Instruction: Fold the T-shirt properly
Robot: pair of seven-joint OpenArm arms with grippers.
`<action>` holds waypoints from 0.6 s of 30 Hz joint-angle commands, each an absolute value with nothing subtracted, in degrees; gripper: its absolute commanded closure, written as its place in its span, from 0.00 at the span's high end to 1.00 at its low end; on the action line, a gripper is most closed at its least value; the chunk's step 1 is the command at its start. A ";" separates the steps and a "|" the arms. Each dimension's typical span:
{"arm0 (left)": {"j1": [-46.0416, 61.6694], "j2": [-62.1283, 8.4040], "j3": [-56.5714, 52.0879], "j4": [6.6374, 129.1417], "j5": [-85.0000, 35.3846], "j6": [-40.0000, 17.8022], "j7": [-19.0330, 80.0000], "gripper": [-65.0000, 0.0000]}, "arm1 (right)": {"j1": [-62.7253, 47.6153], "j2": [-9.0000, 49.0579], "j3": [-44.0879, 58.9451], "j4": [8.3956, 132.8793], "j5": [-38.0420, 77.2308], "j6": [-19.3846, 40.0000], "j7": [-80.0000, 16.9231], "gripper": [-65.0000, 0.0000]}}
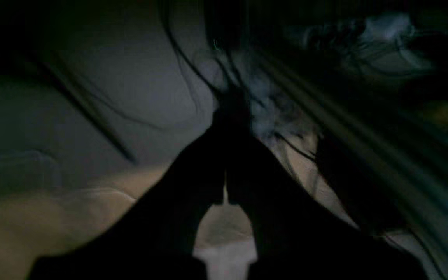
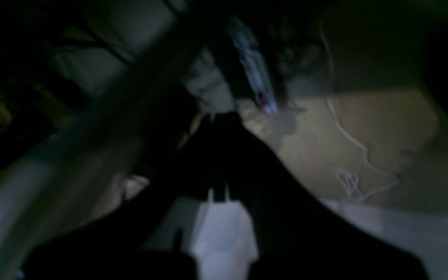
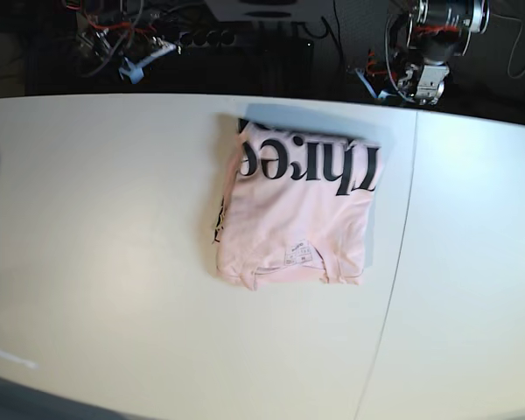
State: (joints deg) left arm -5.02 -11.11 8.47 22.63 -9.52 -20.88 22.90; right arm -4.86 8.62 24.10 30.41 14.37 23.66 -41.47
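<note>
Both claws closed and bare: left claw (image 1: 226, 190), right claw (image 2: 218, 186), each over dim, blurred floor. Well apart from both, we see the T-shirt (image 3: 302, 210) on the white table (image 3: 105, 245), a compact pink bundle. Black lettering runs along the side nearer the arms; neck label (image 3: 298, 254) on the opposite side.

A robotics lab or workshop, by the look of it: loose cables (image 2: 340, 128) (thin, trailing) and exposed wiring (image 3: 109, 39).

A thin white cord (image 2: 366, 155) trails in loose loops across the floor (image 2: 309, 155).
</note>
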 commanded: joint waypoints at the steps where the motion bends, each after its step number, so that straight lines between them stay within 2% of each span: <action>1: -6.44 -11.55 11.00 22.92 -7.99 -19.79 25.96 0.00 | -4.08 8.82 24.25 30.68 13.30 19.14 -42.28 0.00; 8: -9.69 -11.44 23.81 23.00 -8.78 -18.15 25.96 0.00 | 0.78 7.75 24.25 30.92 11.31 18.37 -42.68 0.00; 13: -8.08 -11.42 24.58 23.00 -9.69 -18.17 26.15 0.00 | 0.78 7.73 24.25 30.94 11.33 18.37 -48.27 0.00; 18: -7.44 -11.40 24.58 23.03 -10.33 -18.20 25.26 0.00 | 0.58 7.75 24.25 30.92 12.10 18.37 -47.94 0.00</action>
